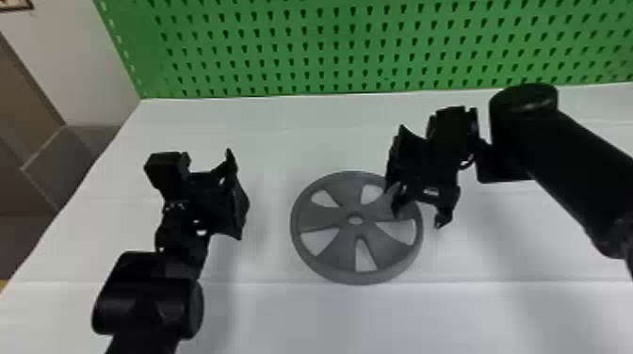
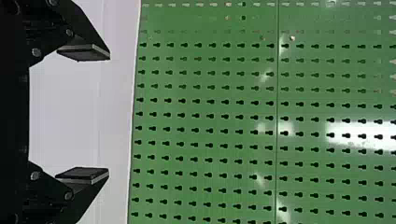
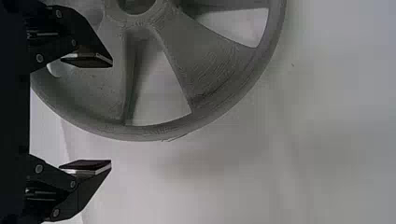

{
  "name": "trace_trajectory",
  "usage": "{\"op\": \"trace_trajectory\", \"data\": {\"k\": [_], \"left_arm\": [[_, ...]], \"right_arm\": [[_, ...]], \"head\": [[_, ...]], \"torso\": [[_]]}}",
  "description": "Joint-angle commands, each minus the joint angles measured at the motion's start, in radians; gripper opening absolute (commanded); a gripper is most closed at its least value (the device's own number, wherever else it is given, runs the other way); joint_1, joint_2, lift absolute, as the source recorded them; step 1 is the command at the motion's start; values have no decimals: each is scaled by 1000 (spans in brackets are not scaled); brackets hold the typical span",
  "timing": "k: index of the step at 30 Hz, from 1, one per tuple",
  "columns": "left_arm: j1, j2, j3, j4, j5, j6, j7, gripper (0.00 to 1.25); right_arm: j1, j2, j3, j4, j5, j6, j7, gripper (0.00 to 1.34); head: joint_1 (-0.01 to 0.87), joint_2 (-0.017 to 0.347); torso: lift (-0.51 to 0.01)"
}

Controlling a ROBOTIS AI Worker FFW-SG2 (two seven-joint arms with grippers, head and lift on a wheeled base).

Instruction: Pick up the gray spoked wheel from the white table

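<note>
Wheel: the gray spoked wheel [image 1: 325,219] lies flat on the desk [image 1: 292,315], just right of the middle.
Right pincer: [image 3: 111,113] wide apart, holding nothing, at the wheel's right side; one finger [image 3: 88,60] shows over the wheel, the other outside its rim [image 1: 365,277]. Whether either touches, I cannot tell.
Left pincer: [image 2: 109,114] also spread wide and empty, left of the wheel and clear of it.
Spoke: the inner finger seems lined up with a solid spoke [image 3: 93,93], not a gap; going straight down could jam there and press the wheel onto the desk.
Rim: curved, probably smooth; closing too high or off square could let it slip out or skid the wheel left.
Lift: with only the right edge gripped, the far-from-grip left side would likely sag, twisting the wheel in the pads and perhaps dropping it.
</note>
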Motion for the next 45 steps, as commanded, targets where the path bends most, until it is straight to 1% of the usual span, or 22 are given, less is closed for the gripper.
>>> {"op": "trace_trajectory", "data": {"k": [1, 4, 7, 13, 21, 25, 31, 34, 38, 42, 45], "left_arm": [[2, 0, 3, 0, 5, -7, 0, 873], [2, 0, 5, 0, 6, -10, 0, 873], [2, 0, 8, 0, 8, -12, 0, 873], [-5, -2, 3, 0, 14, -13, 0, 873], [-11, -2, -1, 0, 17, -15, 3, 873], [-14, -2, -3, 0, 18, -16, 6, 873], [-14, -2, -4, 0, 21, -19, 9, 873], [-14, -2, -6, 0, 23, -19, 11, 873], [-14, -2, -6, 0, 23, -19, 11, 873], [-14, -2, -6, 0, 23, -19, 11, 873], [-14, -2, -7, 1, 23, -19, 12, 873]], "right_arm": [[37, 8, -94, -29, 73, 2, 0, 847], [51, 8, -105, -42, 87, 3, 0, 847], [63, 8, -111, -60, 119, 5, 0, 847], [94, 11, -163, -106, 194, 5, 0, 847], [121, 14, -180, -117, 203, 2, 3, 847], [134, 19, -186, -126, 238, -3, 29, 847], [144, 33, -180, -131, 287, -15, 67, 847], [148, 33, -171, -131, 294, -23, 83, 847], [146, 39, -152, -131, 324, -30, 120, 847], [148, 39, -143, -131, 332, -35, 129, 847], [148, 37, -133, -131, 363, -35, 161, 847]], "head": [[784, 129], [784, 129], [784, 129], [784, 129], [784, 129], [784, 129], [784, 129], [784, 129], [784, 129], [784, 129], [784, 129]], "torso": [[-64], [-64], [-64], [-64], [-64], [-64], [-64], [-64], [-64], [-64], [-64]]}}
